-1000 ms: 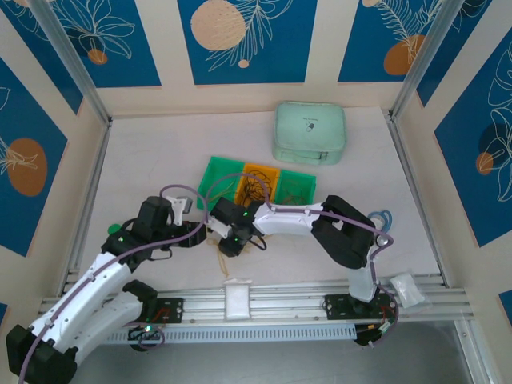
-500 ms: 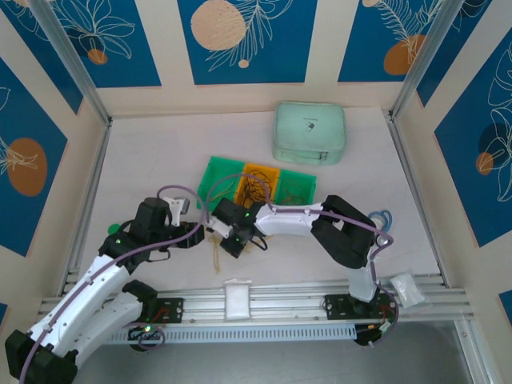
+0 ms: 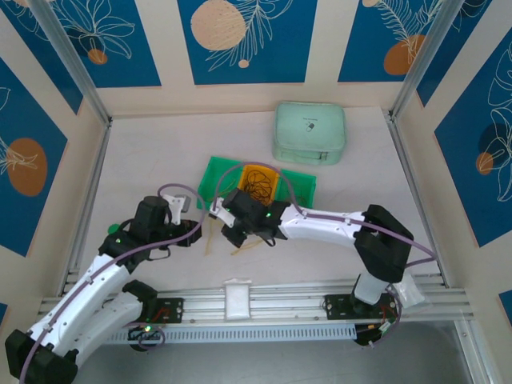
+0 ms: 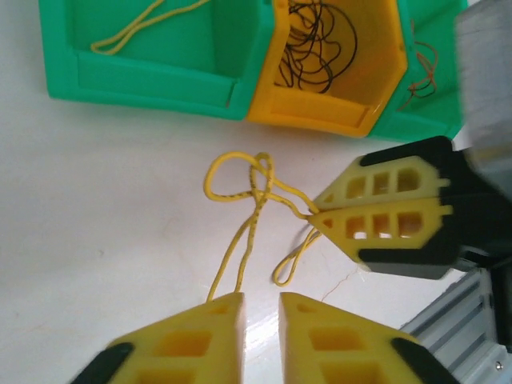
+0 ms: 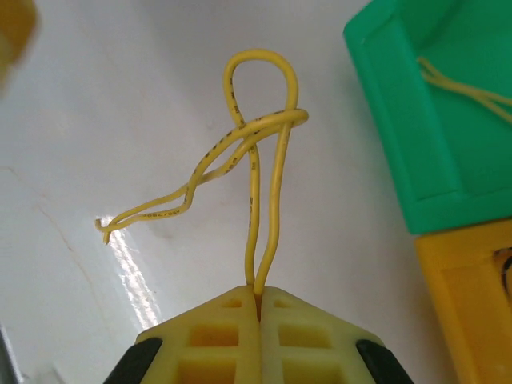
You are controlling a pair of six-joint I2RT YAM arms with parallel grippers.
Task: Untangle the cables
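- While my right gripper (image 5: pixel 258 298) pinches tight on the thin yellow knotted cable (image 5: pixel 264 124), the knot hangs above the white table (image 4: pixel 96 208).
- My left gripper (image 4: pixel 262 302) gapes apart, the cable's loose ends just beside one fingertip.
- Thin black cable (image 4: pixel 320 48) sits coiled in the orange plastic bin (image 4: pixel 320 114) nearby.

A thin yellow cable (image 5: pixel 264 124) hangs knotted above the white desk (image 5: pixel 120 80), with a loop above the knot and two strands pinched in the right claw (image 5: pixel 258 298). Tangled black cables (image 4: pixel 320 40) sit in the orange bin (image 4: pixel 320 116). Another yellow cable (image 4: pixel 136 28) and a red-orange cable (image 4: pixel 422 76) lie in the green bins (image 4: pixel 152 80) on either side.
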